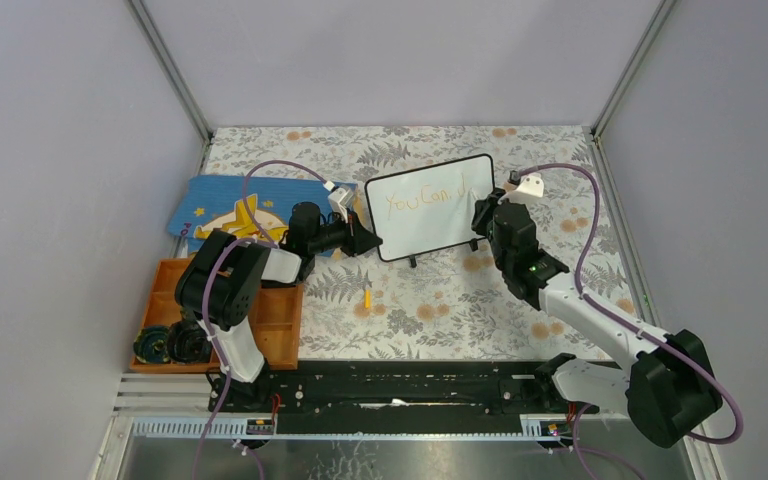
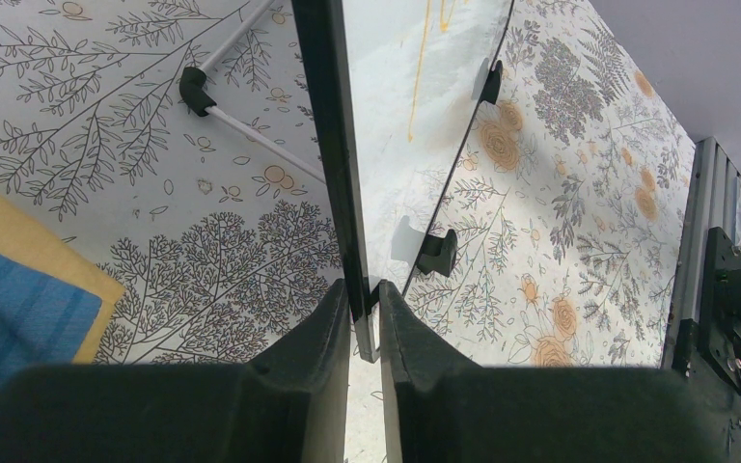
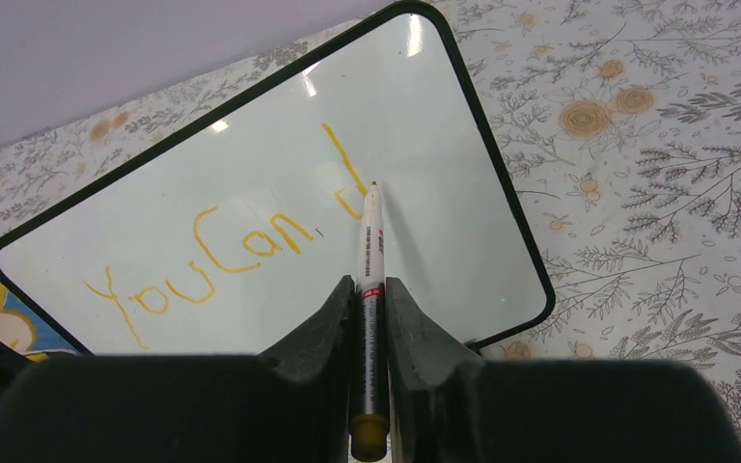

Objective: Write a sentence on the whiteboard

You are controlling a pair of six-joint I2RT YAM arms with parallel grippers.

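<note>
Whiteboard (image 3: 434, 280) is glossy, round-cornered, thinly black-framed.

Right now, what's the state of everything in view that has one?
whiteboard: standing on its feet, edge clamped.
sentence: unfinished, "You Can" plus a partial d.
marker: uncapped, tip at the d.
left end effector: shut on the whiteboard.
right end effector: shut on the marker.

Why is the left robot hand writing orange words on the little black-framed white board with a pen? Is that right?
No, it is the right gripper that writes the orange words on the small black-framed whiteboard with a white, orange-ended pen, as the right wrist view shows.
</note>
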